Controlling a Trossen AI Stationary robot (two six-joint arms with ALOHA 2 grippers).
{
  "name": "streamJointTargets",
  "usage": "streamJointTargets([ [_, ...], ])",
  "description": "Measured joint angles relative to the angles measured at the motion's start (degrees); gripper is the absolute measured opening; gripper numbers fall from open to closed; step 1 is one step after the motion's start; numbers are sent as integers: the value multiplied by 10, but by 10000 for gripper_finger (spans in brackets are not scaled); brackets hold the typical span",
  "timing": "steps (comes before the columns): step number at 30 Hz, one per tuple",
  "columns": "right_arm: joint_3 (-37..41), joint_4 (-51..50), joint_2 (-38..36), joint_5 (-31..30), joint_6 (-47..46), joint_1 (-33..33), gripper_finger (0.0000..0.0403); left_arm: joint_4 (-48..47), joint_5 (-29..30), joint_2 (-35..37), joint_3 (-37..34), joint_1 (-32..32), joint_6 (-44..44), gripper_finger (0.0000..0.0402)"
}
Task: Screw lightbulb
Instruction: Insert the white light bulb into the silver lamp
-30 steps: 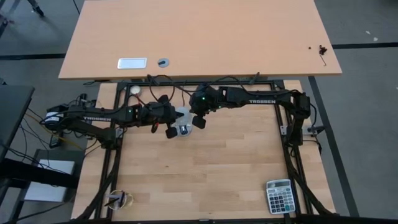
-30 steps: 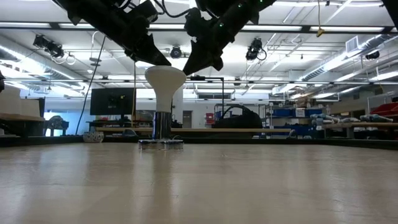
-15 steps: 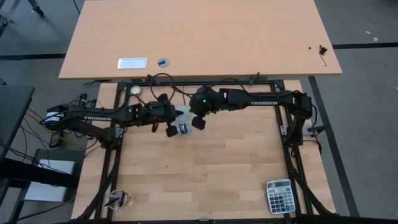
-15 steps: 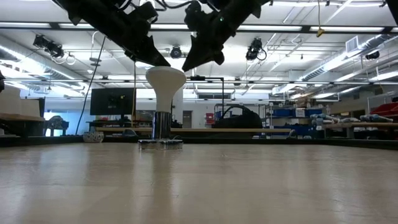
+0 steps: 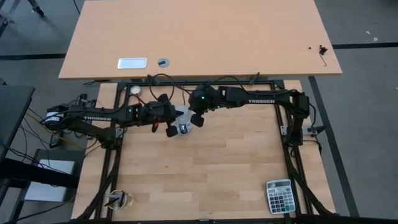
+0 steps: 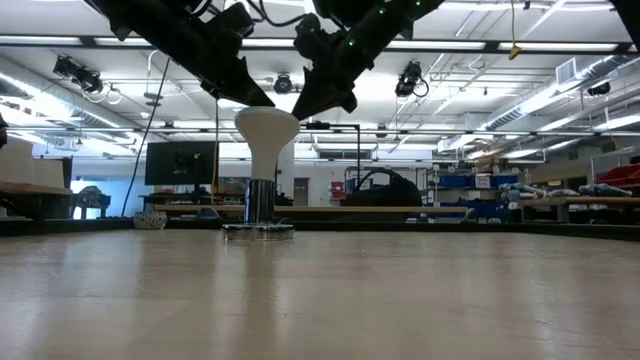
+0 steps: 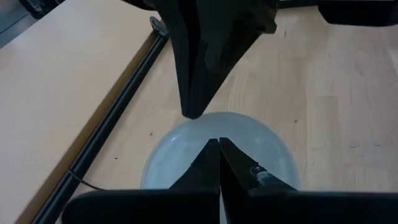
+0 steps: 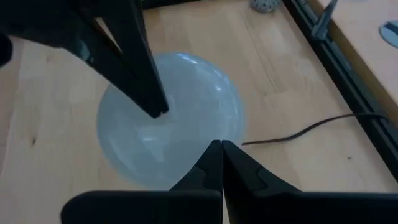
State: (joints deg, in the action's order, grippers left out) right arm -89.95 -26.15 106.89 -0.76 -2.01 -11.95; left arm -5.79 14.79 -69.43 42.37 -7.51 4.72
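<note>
The white cone-shaped lightbulb (image 6: 266, 125) stands upright, wide face up, with its narrow base in the flat socket disc (image 6: 258, 231) on the table. It also shows in the high view (image 5: 181, 113). My left gripper (image 6: 270, 102) is shut and slants down from the table's left onto the bulb's face. My right gripper (image 6: 298, 113) is shut and slants down from the right at the face's rim. Each wrist view looks down on the round face (image 7: 186, 155) (image 8: 180, 106), with the other arm's fingers (image 7: 196, 93) (image 8: 140, 74) over it. My left gripper sets its shut fingertips (image 7: 214, 155) on the top of the bulb's wide face, near the middle, slanting down from the left. The bulb stands upright in the socket. My right gripper sets its shut fingertips (image 8: 217, 155) at the face's right rim (image 6: 293, 120), slanting down from the right; I cannot tell whether they touch it.
A black cord (image 8: 311, 127) runs from the socket across the table. A small white ball (image 5: 135, 89) lies at the far left, a calculator (image 5: 278, 196) at the near right, a small object (image 5: 118, 199) at the near left. A second wooden table (image 5: 199, 37) stands beyond the far edge.
My right gripper has shifted slightly toward the table's far edge over the bulb. The bulb has stayed upright in the socket.
</note>
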Motion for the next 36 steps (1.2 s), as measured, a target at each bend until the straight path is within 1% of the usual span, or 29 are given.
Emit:
streamJointTargets([
  [7, -1, -20, -1, 20, -9, 7, 9, 0, -6, 0, 0, 0, 2, 0],
  [11, -1, -36, -3, 54, -15, 12, 9, -2, -6, 0, 0, 1, 2, 0],
  [14, -1, -45, -4, 68, -15, 21, 9, -4, -2, 0, 0, 1, 2, 0],
  [18, 3, -60, -5, 123, -21, 29, 9, -4, 8, 0, 0, 0, 0, 0],
  [20, 3, -56, -4, 126, -19, 35, 9, -5, 9, 0, 0, -1, -1, 0],
  [22, 3, -52, -12, 99, -16, 38, 9, -5, 8, 0, 0, 0, 0, 0],
  [26, 2, -27, -14, 17, -14, 37, 9, -5, 8, 0, 0, 0, 0, 0],
  [29, 2, -4, -15, -22, -7, 29, 9, -5, 6, 0, 0, 0, 0, 0],
  [32, 2, -1, -16, -39, -4, 19, 9, -5, 5, 0, 0, 0, 0, 0],
  [36, 2, -1, -11, -41, -4, 7, 9, -4, 4, 0, 0, 0, 0, 0],
])
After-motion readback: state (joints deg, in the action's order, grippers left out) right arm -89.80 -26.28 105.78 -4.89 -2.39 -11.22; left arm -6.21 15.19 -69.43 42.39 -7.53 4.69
